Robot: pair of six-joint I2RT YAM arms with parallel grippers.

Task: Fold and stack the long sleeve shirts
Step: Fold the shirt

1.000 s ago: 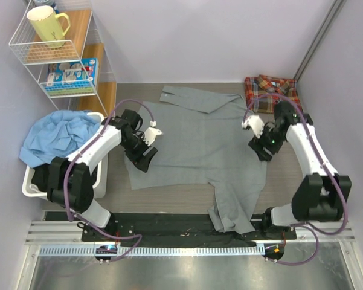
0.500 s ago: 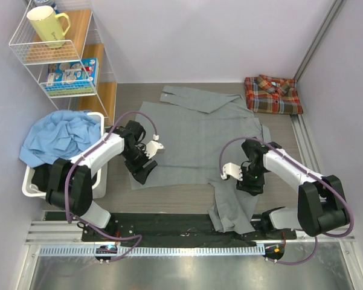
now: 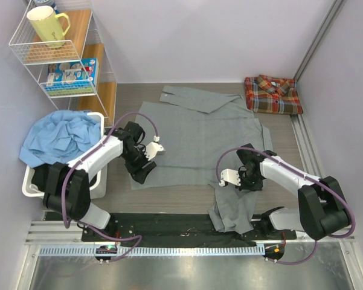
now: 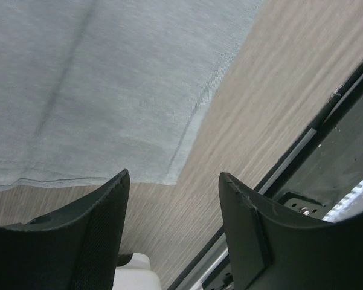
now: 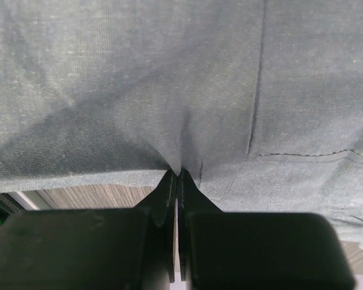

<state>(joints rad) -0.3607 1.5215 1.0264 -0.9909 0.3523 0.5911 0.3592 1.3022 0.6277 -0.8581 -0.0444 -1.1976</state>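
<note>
The grey long sleeve shirt (image 3: pixel 193 142) lies spread flat on the table, one sleeve trailing over the near edge. The plaid long sleeve shirt (image 3: pixel 272 95) lies folded at the back right corner. My left gripper (image 3: pixel 140 171) is open low over the grey shirt's near left hem corner; in the left wrist view that corner of the grey shirt (image 4: pixel 109 78) lies just ahead of the gap of the left gripper (image 4: pixel 174 175). My right gripper (image 3: pixel 241 180) is shut on a pinch of the grey shirt (image 5: pixel 169 78) near the sleeve's root, the cloth puckered at the right gripper (image 5: pixel 178 173).
A white basket (image 3: pixel 29 184) holding blue cloth (image 3: pixel 60 136) stands at the left, close to my left arm. A wire shelf (image 3: pixel 78 78) with a yellow mug (image 3: pixel 47 25) is at the back left. A black strip (image 3: pixel 169 225) and metal rail run along the near edge.
My right arm swung from beside the plaid shirt down to the grey shirt's near right part and shut on the cloth. My left gripper slid slightly toward the near hem.
</note>
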